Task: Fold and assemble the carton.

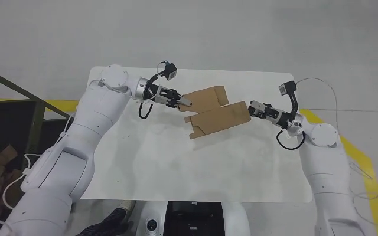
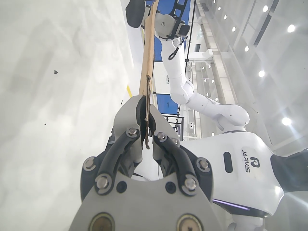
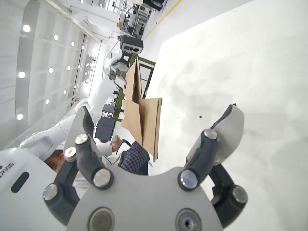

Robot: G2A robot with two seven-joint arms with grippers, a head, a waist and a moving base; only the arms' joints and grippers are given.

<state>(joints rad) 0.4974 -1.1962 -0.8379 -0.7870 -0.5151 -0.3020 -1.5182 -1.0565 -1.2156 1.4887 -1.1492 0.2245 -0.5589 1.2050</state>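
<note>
Carton (image 1: 215,112): flat, unfolded brown cardboard, held up off the table (image 1: 147,165) near its far middle, spanning between the two grippers.
Carton shape: two offset panels with flaps; the left wrist view sees it edge-on (image 2: 148,56), while the right wrist view sees its broad face with one flap angled up (image 3: 142,118).
Left gripper (image 1: 184,102): at the carton's left end, fingers pinched tight on the cardboard edge (image 2: 146,118), which runs down between the pads.
Right gripper (image 1: 254,108): at the carton's right end, jaws spread wide (image 3: 157,114) with nothing gripped; the carton sits just ahead of the fingertips.
Contact, right side: cannot tell whether a fingertip touches the cardboard edge.
Table: white, with a few small dark specks (image 3: 200,116).
</note>
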